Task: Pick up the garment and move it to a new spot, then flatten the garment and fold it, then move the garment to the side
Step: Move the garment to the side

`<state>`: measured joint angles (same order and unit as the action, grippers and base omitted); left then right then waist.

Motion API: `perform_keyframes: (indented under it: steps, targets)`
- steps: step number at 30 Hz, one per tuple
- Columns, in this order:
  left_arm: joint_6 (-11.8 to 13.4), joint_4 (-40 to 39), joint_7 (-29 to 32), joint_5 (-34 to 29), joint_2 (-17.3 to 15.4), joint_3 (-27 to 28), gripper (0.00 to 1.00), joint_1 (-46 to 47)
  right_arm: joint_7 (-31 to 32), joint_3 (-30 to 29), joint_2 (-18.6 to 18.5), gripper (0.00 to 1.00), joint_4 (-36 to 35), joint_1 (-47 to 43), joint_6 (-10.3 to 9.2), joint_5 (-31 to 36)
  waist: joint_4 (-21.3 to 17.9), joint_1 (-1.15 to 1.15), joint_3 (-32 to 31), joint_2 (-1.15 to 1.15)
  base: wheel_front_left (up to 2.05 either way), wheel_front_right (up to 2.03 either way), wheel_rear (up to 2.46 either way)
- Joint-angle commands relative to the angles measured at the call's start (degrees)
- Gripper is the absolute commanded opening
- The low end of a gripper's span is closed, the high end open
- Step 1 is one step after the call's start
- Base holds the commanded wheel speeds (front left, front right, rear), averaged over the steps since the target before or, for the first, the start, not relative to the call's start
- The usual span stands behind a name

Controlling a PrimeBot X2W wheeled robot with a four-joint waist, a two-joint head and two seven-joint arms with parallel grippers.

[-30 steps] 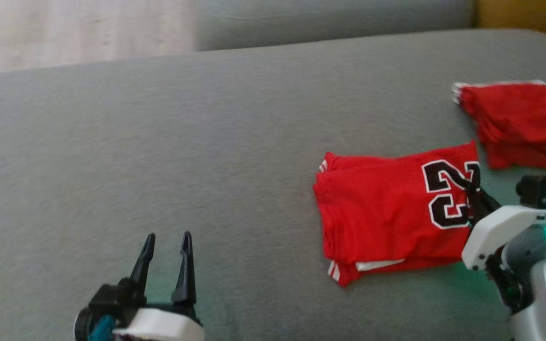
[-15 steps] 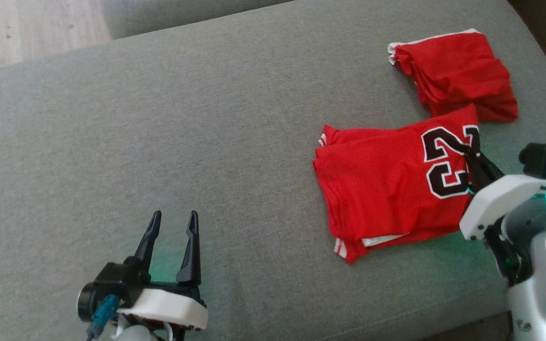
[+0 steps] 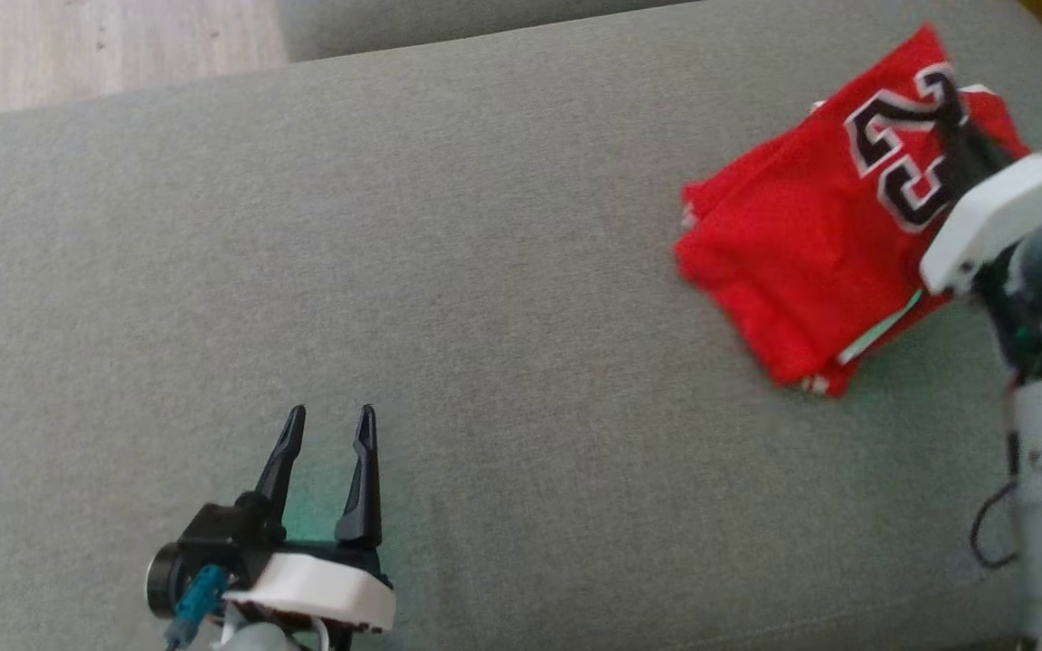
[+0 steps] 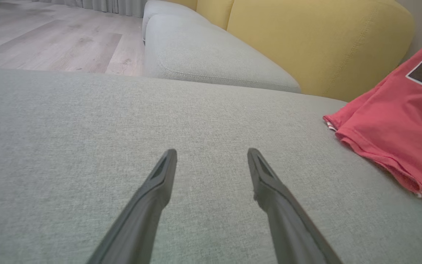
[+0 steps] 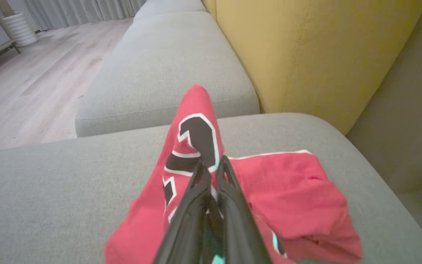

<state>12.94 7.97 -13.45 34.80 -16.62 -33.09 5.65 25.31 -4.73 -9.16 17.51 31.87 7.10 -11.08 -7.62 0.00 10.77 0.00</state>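
Carrying the garment [image 3: 792,262] by one edge, the right pincer [image 3: 957,145] is clamped tight on the red cloth right at the black-and-white number, with its two dark fingers pressed together and fabric bunched up past their tips. The garment is a compact, layered packet, not a loose spread, so the pick-up, the flattening and the folding look done. I judge the step in hand to be the last one, moving it to the side. Most of the packet slopes down and away from the pincer's fingertips toward the open middle of the grey sofa cushion [image 3: 449,271]. It is too blurred to tell whether its lowest corner brushes the cushion or hangs clear. Just to the right of the gripping fingers and below them, in the right wrist view, lies a second red cloth [image 5: 288,190] with a white edge. It looks like a separate piece, so the held packet is close to it, perhaps partly over it. The left pincer [image 3: 331,414] is well apart from the garment, with its fingers spread wide, empty, above bare cushion. What seems left is to lower the packet beside the pincer's present spot without it unfolding, then to let go.
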Motion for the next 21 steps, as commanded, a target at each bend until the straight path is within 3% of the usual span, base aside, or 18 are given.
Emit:
perform_keyframes:
  steps: [1, 15, 16, 17, 18, 21]
  targets:
    - [-0.01, -1.33, -0.71, -0.15, -0.41, 2.21, 1.00, 1.46, 0.43, 0.06, -1.17, 0.00, -1.69, 3.02, 0.39, 0.17, 0.56, 0.00, 0.20, 0.00, 0.00, 0.00, 0.00]
    - [-0.28, -1.57, -0.46, -1.01, -0.21, 1.12, 1.00, 3.24, 2.56, -7.24, -14.03, 0.00, 6.32, 11.29, 0.39, 6.14, 4.49, 0.00, 3.94, 0.00, 0.00, 0.00, 0.00]
    - [-0.30, -1.60, -0.43, -1.05, -0.25, 1.06, 1.00, 3.37, 2.15, -7.98, -14.47, 0.04, 6.66, 11.35, 0.39, 7.34, 4.66, 0.00, 4.18, 0.00, 0.00, 0.00, 0.00]
    - [-0.31, -1.66, -0.40, -1.09, -0.30, 1.02, 1.00, 3.50, 1.57, -8.65, -14.83, 0.55, 6.99, 11.39, 0.39, 8.45, 4.81, 0.00, 4.45, 0.00, 0.00, 0.00, 0.00]
    - [-0.31, -1.70, -0.37, -1.12, -0.33, 0.99, 1.00, 3.62, 0.87, -9.43, -14.91, 1.00, 7.33, 11.47, 0.39, 9.36, 4.95, 0.00, 4.67, 0.00, 0.00, 0.00, 0.00]
    - [-0.23, -1.81, -0.33, -1.12, -0.50, 1.01, 1.00, 3.83, -1.13, -11.19, -13.89, 1.00, 8.12, 11.54, 0.39, 11.44, 5.05, 0.00, 5.03, 0.00, 0.00, 0.00, 0.00]
